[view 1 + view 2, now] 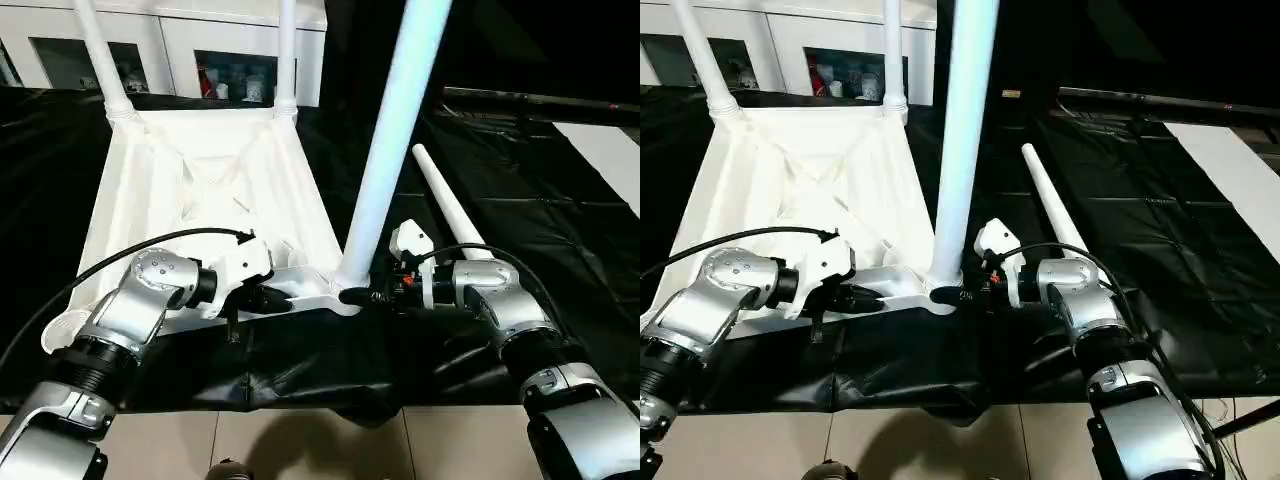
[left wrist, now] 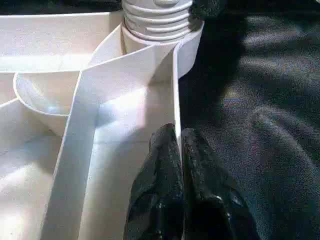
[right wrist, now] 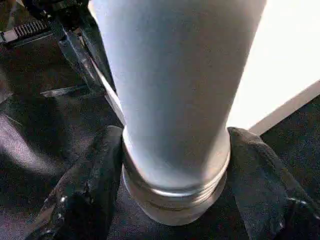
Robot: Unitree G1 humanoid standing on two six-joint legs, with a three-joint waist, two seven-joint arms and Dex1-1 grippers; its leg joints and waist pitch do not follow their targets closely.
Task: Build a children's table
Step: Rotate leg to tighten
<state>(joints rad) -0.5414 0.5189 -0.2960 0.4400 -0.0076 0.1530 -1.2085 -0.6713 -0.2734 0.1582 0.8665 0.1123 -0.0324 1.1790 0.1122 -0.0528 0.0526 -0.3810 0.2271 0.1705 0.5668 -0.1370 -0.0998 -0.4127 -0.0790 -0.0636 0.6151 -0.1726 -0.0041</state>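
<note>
While the white plastic ribbed tabletop point(image 1: 200, 190) is lying upside down on the black sheet point(image 1: 520, 200), we are working at its near corner.
Our left gripper point(image 2: 178, 137) is pinching the tabletop's thin rim with fingers pressed together; our right gripper point(image 3: 172, 165) is clasping the base of the upright white tapered tube leg point(image 1: 385, 160) in the corner socket point(image 2: 190, 45), a finger on either side. Another white leg point(image 1: 445, 200) is lying just beside it.
</note>
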